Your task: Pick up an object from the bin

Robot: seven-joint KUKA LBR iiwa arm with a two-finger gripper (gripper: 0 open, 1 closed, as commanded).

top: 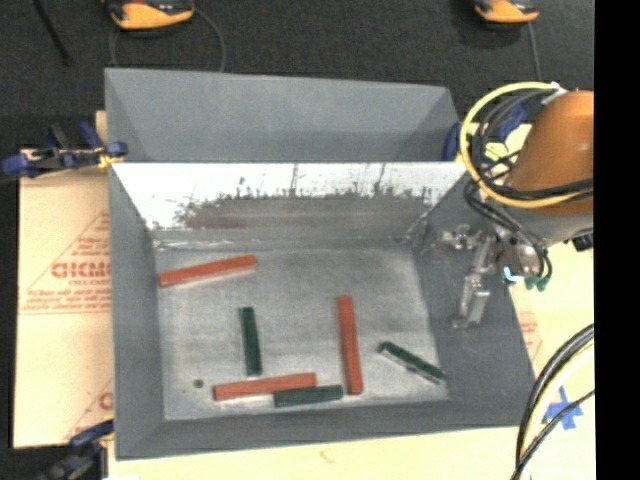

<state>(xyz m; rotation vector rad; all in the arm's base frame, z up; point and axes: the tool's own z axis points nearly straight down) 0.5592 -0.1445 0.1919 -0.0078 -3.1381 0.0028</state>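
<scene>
Gripper (468, 310) above the grey bin's (280, 118) right wall
Dark green stick (412, 362) lies nearest, upright red stick (349, 345) beyond it; whether the gripper is open or closed is unclear.

Bare floor (320, 273) at the back right; red and green sticks (265, 387) clutter the front.

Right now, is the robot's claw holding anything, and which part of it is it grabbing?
Nothing. The gripper hangs bare by the bin's right wall; the nearest thing, a dark green stick, lies apart from it on the floor.
</scene>
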